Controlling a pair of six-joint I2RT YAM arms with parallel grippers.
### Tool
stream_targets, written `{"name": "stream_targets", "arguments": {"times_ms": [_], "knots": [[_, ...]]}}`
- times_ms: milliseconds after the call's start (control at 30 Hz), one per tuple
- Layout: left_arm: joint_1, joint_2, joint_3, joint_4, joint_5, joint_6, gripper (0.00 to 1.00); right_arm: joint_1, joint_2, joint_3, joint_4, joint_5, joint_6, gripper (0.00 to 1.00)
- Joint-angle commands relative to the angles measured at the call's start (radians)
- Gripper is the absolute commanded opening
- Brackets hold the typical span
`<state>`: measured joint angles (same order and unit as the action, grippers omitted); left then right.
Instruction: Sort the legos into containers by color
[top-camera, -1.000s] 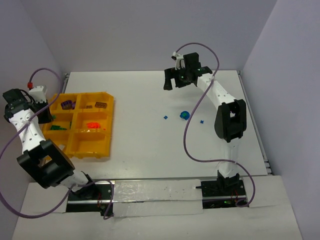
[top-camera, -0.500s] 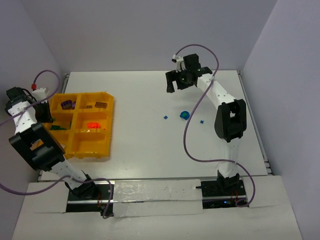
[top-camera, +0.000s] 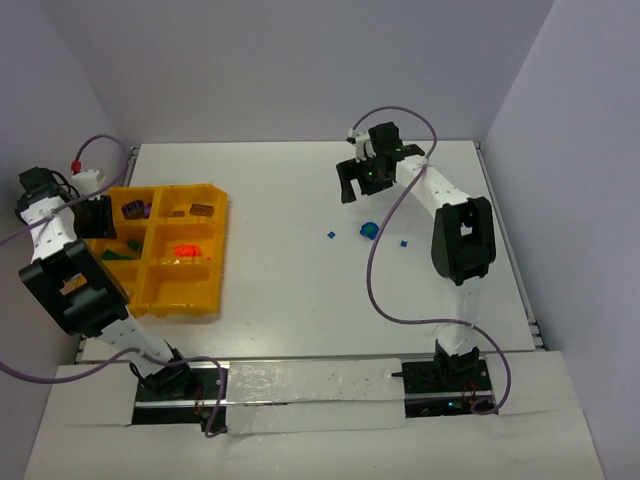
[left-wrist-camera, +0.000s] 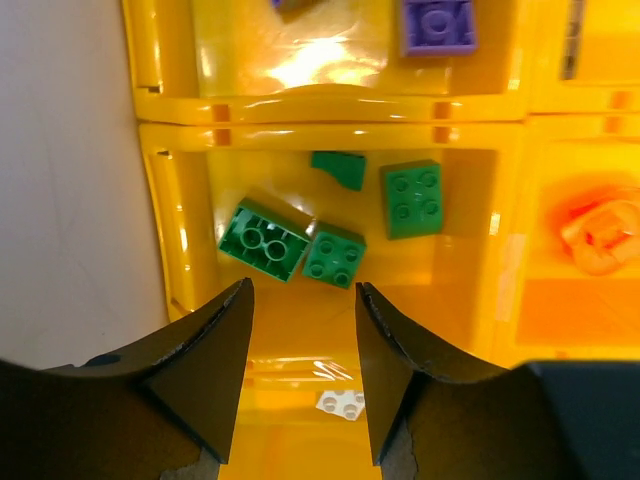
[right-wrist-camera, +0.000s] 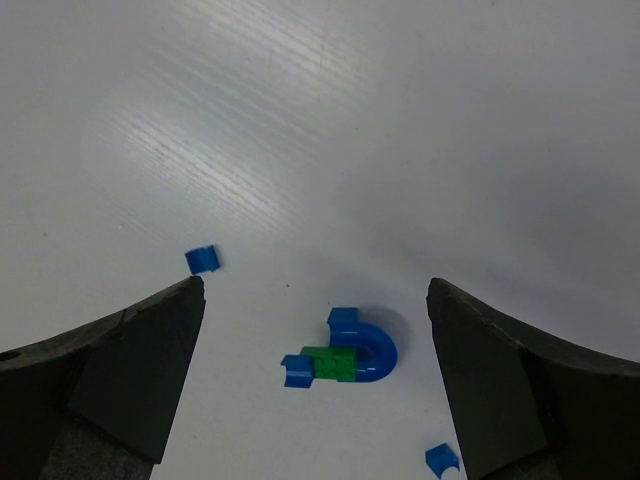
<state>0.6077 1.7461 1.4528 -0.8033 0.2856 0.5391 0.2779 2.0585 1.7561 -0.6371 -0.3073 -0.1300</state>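
Since the earlier frame, we see the left arm come down a little at the tray's left edge, and its jaws have parted. The right arm has come down toward the pieces lying well to the right of the tray.

The left hand hangs over the tray's middle-left bin with its jaws about half apart and nothing between them. Below it lie 4 green bricks, so we judge a green piece has just been delivered. The bin beyond holds a purple brick, and the bin beside the green one holds an orange-red piece. A small white piece sits in the next bin of the tray.

The right hand is spread wide and empty. Still out on the surface, well apart from the tray, are a joined blue-and-green cluster and 2 small blue bits. By our reckoning most of the sorting is done and these 3 remain. The cluster mixes 2 colours, so it may need splitting.
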Motion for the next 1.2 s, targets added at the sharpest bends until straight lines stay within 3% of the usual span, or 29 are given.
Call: {"name": "stream_targets", "arguments": {"times_ms": [0, 267, 333, 500, 700, 800, 1000, 1167], "knots": [[-0.022, -0.130, -0.027, 0.052, 0.104, 0.032, 0.53, -0.017, -0.121, -0.067, -0.012, -0.012, -0.080, 0.95], [-0.169, -0.303, -0.107, 0.192, 0.168, -0.064, 0.53, -0.016, -0.173, -0.154, -0.082, 0.004, -0.176, 0.79], [-0.251, -0.350, -0.148, 0.234, 0.169, -0.099, 0.53, -0.016, -0.185, -0.175, -0.096, 0.038, -0.220, 0.76], [-0.339, -0.410, -0.195, 0.285, 0.208, -0.163, 0.53, -0.017, -0.167, -0.161, -0.196, 0.010, -0.376, 0.70], [-0.380, -0.399, -0.154, 0.222, 0.409, -0.170, 0.52, -0.082, -0.197, -0.171, -0.281, -0.111, -0.762, 0.56], [-0.407, -0.399, -0.148, 0.215, 0.469, -0.161, 0.52, -0.133, -0.186, -0.167, -0.375, -0.196, -1.024, 0.54], [-0.456, -0.383, -0.142, 0.224, 0.483, -0.180, 0.51, -0.187, -0.147, -0.153, -0.492, -0.266, -1.485, 0.51], [-0.467, -0.351, -0.109, 0.193, 0.486, -0.180, 0.51, -0.187, -0.092, -0.112, -0.561, -0.295, -1.650, 0.51]]}}
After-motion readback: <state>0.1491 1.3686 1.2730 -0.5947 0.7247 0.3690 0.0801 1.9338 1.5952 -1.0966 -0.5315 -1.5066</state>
